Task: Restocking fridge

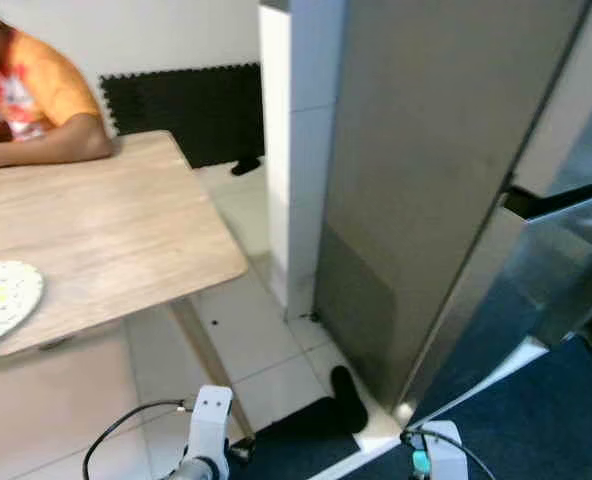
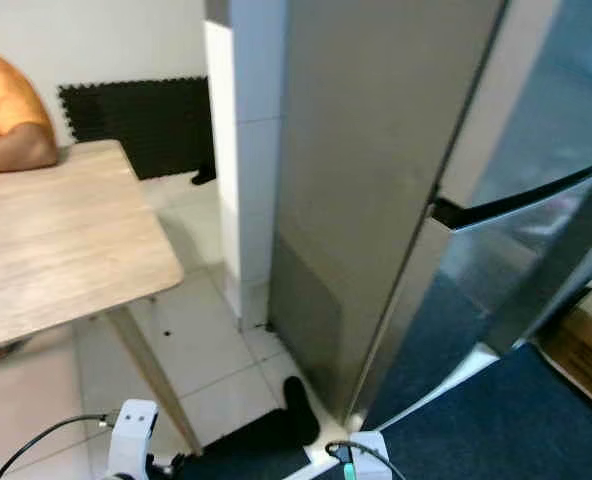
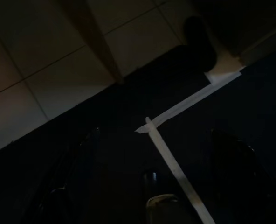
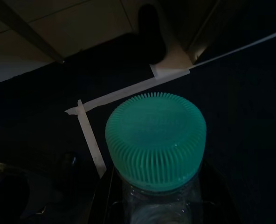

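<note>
The tall stainless-steel fridge (image 1: 446,180) stands to the front right, its doors closed, with a dark seam between the upper and lower door. A white tiled pillar (image 1: 291,150) stands against its left side.

The right gripper (image 4: 152,205) is closed on a clear plastic bottle with a ribbed green screw cap (image 4: 155,140); the black fingers flank the bottle neck just below the cap. The bottle is held upright, low, above the dark blue mat (image 4: 231,116) before the fridge. White tape strips (image 4: 128,93) cross the mat.

The left gripper (image 3: 152,186) hangs low over the same mat. Its view is very dark; whether its fingers are open or closed cannot be told.

A light wood-grain worktop (image 1: 96,230) stands to the left on the white tiled floor (image 1: 256,340). A round white speckled plate (image 1: 1,300) lies near its front edge. A person in an orange shirt (image 1: 36,90) rests an arm on its far edge. Black foam matting (image 1: 191,110) lines the wall behind.
</note>
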Robot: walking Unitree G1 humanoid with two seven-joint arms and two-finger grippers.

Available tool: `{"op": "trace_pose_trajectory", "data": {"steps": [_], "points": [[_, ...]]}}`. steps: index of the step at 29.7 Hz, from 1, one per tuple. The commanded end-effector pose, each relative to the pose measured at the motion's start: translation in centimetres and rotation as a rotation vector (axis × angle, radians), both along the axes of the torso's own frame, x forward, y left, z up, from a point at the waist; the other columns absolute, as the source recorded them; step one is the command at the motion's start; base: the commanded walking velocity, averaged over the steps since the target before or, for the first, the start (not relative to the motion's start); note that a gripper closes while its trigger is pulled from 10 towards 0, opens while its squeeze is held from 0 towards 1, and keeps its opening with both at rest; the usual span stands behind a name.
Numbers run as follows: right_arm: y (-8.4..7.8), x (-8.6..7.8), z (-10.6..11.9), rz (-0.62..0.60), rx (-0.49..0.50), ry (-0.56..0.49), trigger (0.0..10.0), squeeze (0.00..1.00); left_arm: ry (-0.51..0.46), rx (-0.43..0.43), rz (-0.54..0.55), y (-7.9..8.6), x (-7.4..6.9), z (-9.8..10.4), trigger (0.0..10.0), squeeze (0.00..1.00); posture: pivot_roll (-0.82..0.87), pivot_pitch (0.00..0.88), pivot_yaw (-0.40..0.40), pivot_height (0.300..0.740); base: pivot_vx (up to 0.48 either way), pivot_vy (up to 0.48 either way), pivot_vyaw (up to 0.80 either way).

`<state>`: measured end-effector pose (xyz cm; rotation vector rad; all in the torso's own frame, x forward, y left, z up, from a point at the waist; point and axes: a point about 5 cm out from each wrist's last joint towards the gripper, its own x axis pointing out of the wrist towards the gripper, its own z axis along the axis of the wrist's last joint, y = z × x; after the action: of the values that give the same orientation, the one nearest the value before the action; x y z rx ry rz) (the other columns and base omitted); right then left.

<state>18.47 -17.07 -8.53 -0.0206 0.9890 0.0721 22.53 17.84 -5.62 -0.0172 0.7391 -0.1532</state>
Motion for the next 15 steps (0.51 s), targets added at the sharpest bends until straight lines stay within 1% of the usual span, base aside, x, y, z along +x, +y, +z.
{"op": "trace_pose_trajectory", "data": {"steps": [1,5,15], "points": [[0.23,-0.04,-0.02,-0.002,0.012,-0.006,10.0,0.00,0.005,0.014,-0.023,-0.14,-0.24,-0.16,10.0,0.00,0.02,0.001,-0.024,0.734,0.000,0.000,0.00],[0.31,-0.09,-0.05,-0.005,0.013,-0.005,10.0,0.00,0.004,0.024,-0.056,-0.45,-0.25,-0.17,10.0,0.00,0.02,0.000,-0.020,0.734,0.000,0.000,0.00],[0.43,-0.13,-0.06,-0.008,0.014,-0.013,10.0,0.00,-0.006,0.040,-0.039,-0.29,-0.15,-0.10,10.0,0.00,0.01,0.000,-0.013,0.734,0.000,0.000,0.00]]}}
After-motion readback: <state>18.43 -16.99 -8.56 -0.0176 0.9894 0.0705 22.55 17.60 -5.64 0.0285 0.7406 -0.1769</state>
